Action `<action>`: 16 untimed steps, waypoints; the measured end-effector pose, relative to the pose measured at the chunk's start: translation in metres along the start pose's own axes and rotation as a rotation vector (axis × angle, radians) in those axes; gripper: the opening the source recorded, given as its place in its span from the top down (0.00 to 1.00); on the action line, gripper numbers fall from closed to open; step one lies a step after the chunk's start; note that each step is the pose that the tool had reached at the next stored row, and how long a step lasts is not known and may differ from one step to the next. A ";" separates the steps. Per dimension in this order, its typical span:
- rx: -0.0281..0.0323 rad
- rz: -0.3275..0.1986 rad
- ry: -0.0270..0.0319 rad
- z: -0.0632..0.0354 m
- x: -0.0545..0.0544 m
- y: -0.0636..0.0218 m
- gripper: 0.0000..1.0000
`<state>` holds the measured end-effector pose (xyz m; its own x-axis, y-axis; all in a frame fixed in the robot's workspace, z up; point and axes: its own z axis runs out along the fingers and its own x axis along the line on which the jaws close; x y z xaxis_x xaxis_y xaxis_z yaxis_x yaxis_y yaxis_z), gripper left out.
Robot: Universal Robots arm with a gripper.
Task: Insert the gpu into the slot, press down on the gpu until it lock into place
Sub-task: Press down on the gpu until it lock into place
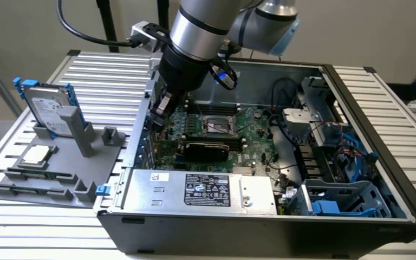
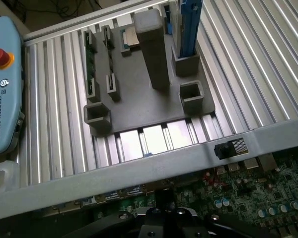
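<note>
One card, the gpu (image 1: 204,147), is lying flat-edged across the green motherboard (image 1: 255,127) inside the open computer case (image 1: 381,162), just above the silver power-supply box (image 1: 201,189) in the exterior view. It is sitting along the line where the slot runs; the slot itself is hidden beneath it, so whether the card is fully seated cannot be told. Judging from this layout, the insertion step is appearing largely complete and the pressing step is the one in hand.

The gripper (image 1: 158,115) is hanging at the case wall on the exterior view's left, above the card's end, with its jaws clenched together and grasping nothing visible. Contact between the fingertips and the card cannot be confirmed. The press is calling for a straight downward load along the card's top edge, kept square so the connector is not levered sideways, until the latch is engaging
</note>
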<state>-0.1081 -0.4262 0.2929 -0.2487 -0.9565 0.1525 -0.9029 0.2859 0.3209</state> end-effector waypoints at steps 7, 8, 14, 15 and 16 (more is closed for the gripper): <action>0.0023 -0.001 -0.0003 -0.0063 -0.002 -0.0088 0.89; 0.0045 -0.001 -0.0007 -0.0068 -0.002 -0.0099 0.89; 0.0424 -0.008 -0.0085 -0.0084 -0.002 -0.0143 0.89; 0.0516 -0.009 -0.0103 -0.0086 -0.002 -0.0148 0.89; 0.0606 -0.011 -0.0122 -0.0087 -0.002 -0.0153 0.89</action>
<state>-0.0907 -0.4280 0.2957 -0.2423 -0.9604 0.1376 -0.9252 0.2715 0.2653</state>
